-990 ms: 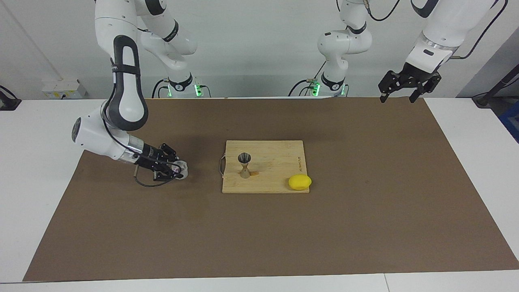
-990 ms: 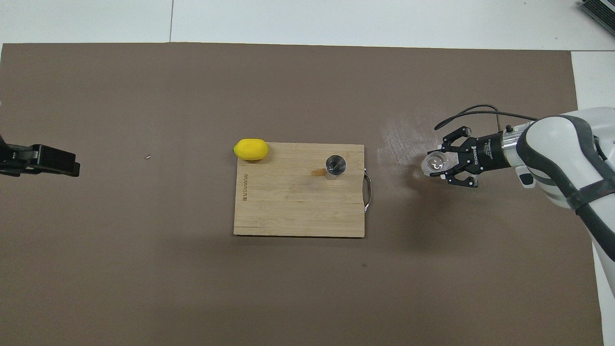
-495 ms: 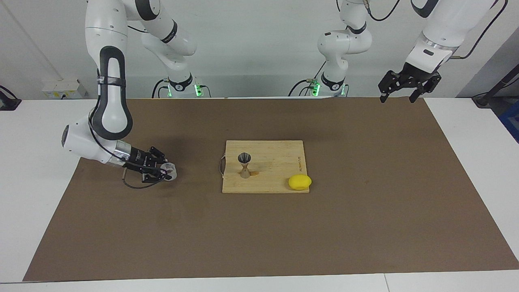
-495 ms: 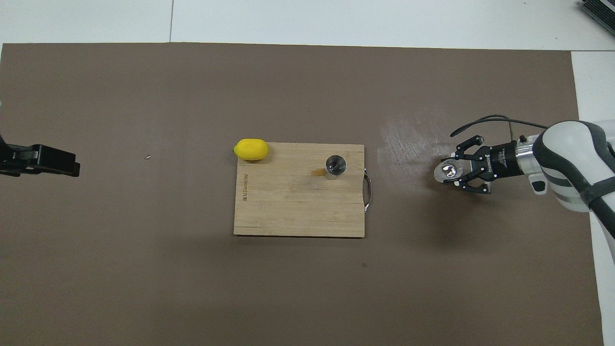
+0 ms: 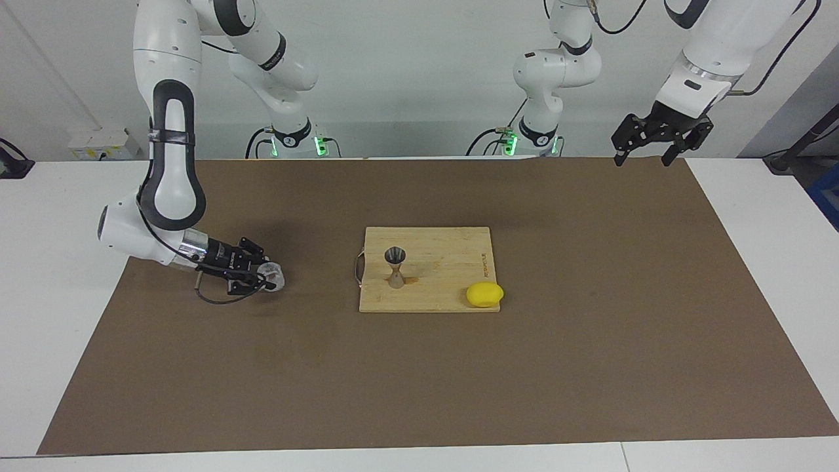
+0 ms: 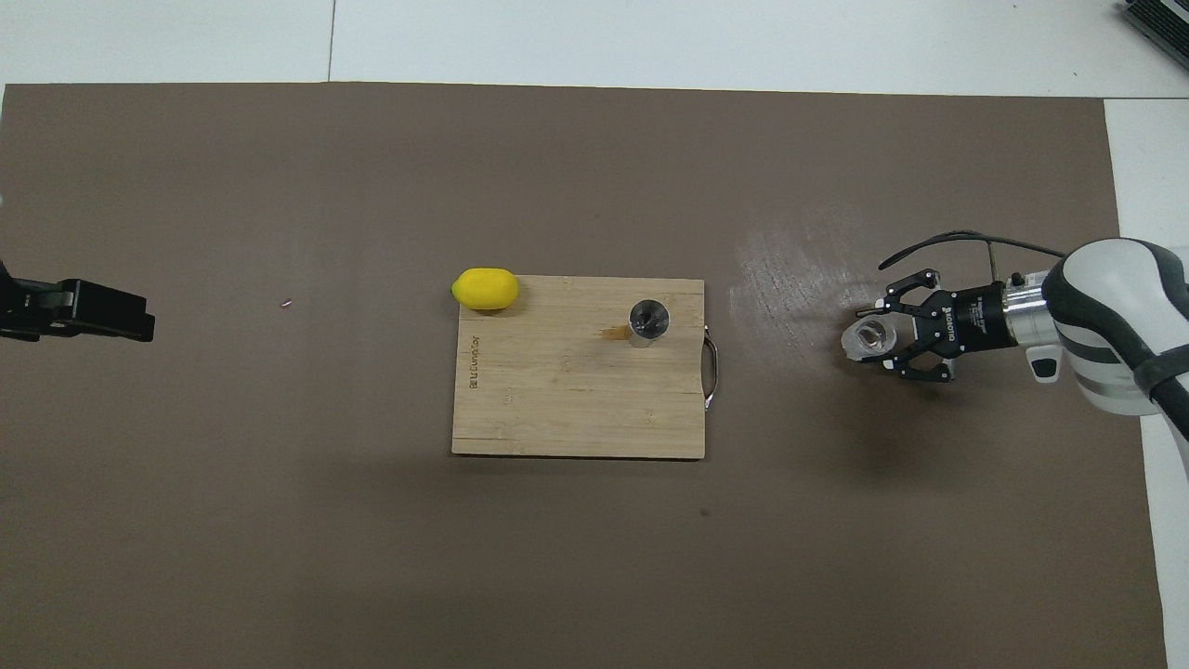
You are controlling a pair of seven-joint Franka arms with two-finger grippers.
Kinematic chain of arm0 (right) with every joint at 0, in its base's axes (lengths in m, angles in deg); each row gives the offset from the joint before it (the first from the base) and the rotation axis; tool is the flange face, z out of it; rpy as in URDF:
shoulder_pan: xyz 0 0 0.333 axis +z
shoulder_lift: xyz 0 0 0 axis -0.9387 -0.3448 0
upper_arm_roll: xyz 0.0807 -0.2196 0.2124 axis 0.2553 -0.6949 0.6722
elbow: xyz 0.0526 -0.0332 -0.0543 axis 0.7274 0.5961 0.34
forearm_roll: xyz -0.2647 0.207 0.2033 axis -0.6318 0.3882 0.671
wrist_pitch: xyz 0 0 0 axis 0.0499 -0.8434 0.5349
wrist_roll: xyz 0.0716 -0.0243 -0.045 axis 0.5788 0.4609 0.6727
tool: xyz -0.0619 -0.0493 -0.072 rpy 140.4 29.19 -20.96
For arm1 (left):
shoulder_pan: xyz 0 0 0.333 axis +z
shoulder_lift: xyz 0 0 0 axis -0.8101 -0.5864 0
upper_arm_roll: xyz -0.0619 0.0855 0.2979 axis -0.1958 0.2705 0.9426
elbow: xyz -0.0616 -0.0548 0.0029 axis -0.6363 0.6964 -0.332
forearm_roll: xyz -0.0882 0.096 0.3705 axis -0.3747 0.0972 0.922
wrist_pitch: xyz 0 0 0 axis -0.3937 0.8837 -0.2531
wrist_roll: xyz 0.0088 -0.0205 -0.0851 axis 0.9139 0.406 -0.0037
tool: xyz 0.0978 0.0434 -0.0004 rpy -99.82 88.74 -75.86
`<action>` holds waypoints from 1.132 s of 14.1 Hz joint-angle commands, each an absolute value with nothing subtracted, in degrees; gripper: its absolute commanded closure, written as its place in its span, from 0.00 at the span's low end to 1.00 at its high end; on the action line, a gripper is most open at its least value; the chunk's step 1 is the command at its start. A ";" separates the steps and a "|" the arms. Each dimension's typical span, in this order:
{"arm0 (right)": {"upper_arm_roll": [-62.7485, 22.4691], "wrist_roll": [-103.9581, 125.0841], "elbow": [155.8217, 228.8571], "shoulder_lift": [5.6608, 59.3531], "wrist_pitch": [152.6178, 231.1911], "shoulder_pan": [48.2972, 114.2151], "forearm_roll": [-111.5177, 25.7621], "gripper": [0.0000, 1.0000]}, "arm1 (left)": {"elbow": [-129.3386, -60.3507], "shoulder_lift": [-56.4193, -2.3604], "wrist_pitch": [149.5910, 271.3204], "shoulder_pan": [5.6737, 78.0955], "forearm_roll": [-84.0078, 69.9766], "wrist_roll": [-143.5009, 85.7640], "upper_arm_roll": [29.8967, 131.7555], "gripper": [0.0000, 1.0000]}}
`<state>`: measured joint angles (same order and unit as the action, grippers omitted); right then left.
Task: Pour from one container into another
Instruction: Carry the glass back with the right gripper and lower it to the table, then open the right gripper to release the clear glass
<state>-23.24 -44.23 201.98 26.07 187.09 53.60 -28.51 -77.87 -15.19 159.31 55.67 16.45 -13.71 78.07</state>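
Observation:
The small clear glass cup point(image 5: 276, 276) point(image 6: 868, 339) sits low at the brown mat, toward the right arm's end of the table and apart from the cutting board. My right gripper point(image 5: 267, 278) point(image 6: 881, 336) reaches in slanting down toward the mat and has the cup between its jaws. The steel hourglass jigger point(image 5: 395, 267) point(image 6: 647, 321) stands upright on the wooden board point(image 5: 446, 259) point(image 6: 557, 400), with a small wet stain beside its foot. My left gripper point(image 5: 650, 143) point(image 6: 93, 311) waits open in the air over the middle of the mat's edge at its own end.
A yellow lemon point(image 5: 485, 294) point(image 6: 485, 288) lies at the board's corner farther from the robots, toward the left arm's end. The board has a metal handle point(image 5: 357, 267) on the side facing the cup. A tiny speck point(image 6: 286, 303) lies on the mat.
My right arm has drawn the cup farther from the board toward its own end of the table and lower to the mat. The left arm has stayed put.

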 commanded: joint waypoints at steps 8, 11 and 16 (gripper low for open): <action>-23.47 -39.10 203.99 29.65 198.67 48.82 -44.96 0.00 | -78.46 -14.14 158.56 56.21 15.84 -12.81 77.88 0.00; -22.95 -36.47 203.29 32.37 197.80 50.66 -49.99 0.00 | -78.46 -14.14 158.56 56.21 15.84 -12.81 77.88 0.00; -23.12 -28.03 202.24 35.63 197.79 59.87 -57.27 0.00 | -78.46 -14.14 158.56 56.21 15.84 -12.81 77.88 0.00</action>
<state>-23.12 -31.34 202.38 34.62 197.49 56.53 -53.23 -77.87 -15.19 159.30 55.67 16.45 -13.70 78.07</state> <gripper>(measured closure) 0.000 0.000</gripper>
